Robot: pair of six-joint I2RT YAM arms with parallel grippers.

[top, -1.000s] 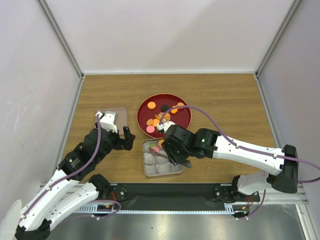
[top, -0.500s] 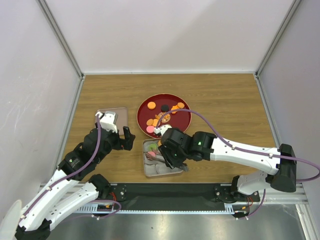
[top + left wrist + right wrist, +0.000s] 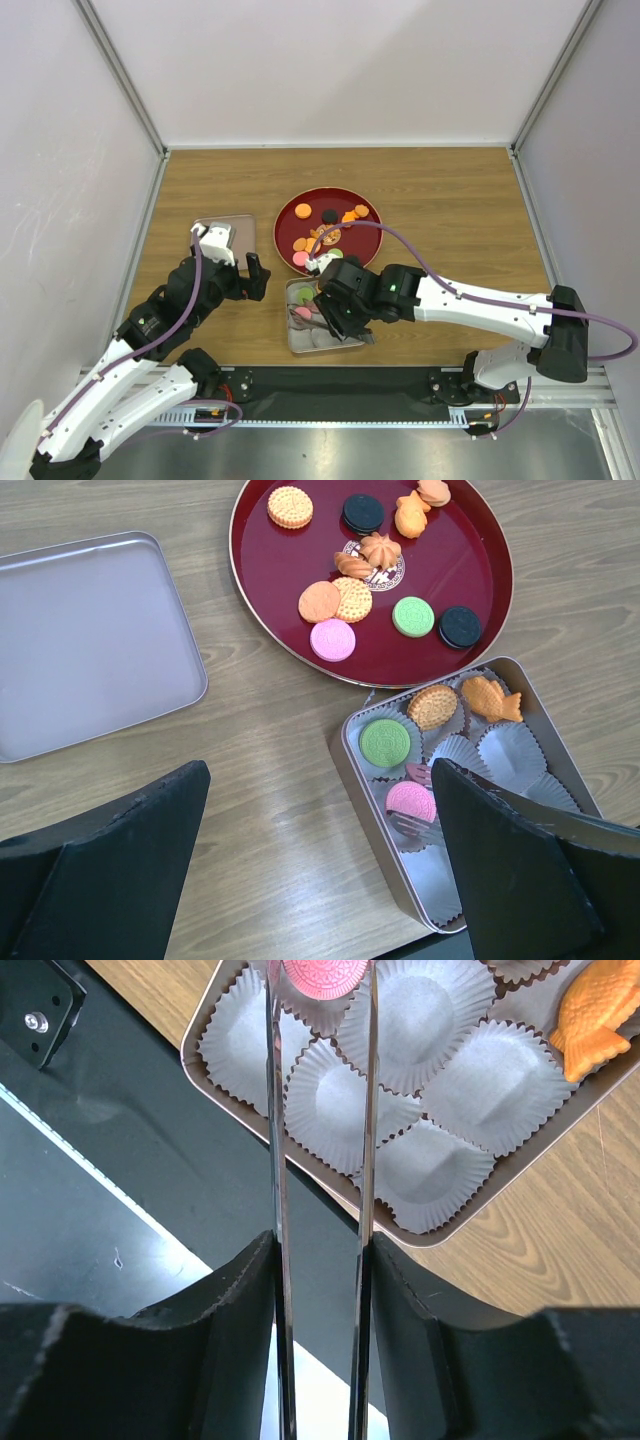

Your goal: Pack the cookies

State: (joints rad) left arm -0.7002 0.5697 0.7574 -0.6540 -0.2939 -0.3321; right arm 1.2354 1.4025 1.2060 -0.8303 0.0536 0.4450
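Wood-grain table (image 3: 450,190) between pale grey walls (image 3: 330,60).

1. From above, we see the right arm (image 3: 440,295) cover part of the square metal tin (image 3: 294,343).
2. At the right wrist, the top edge cuts the round pink cookie (image 3: 322,978) and the tips of the thin metal tongs (image 3: 277,1110); the right edge cuts the orange fish-shaped cookie (image 3: 597,1015).
3. At the left wrist, the flat grey lid (image 3: 90,640) runs off left; the left gripper (image 3: 318,775) hides the tin's corner with one finger.
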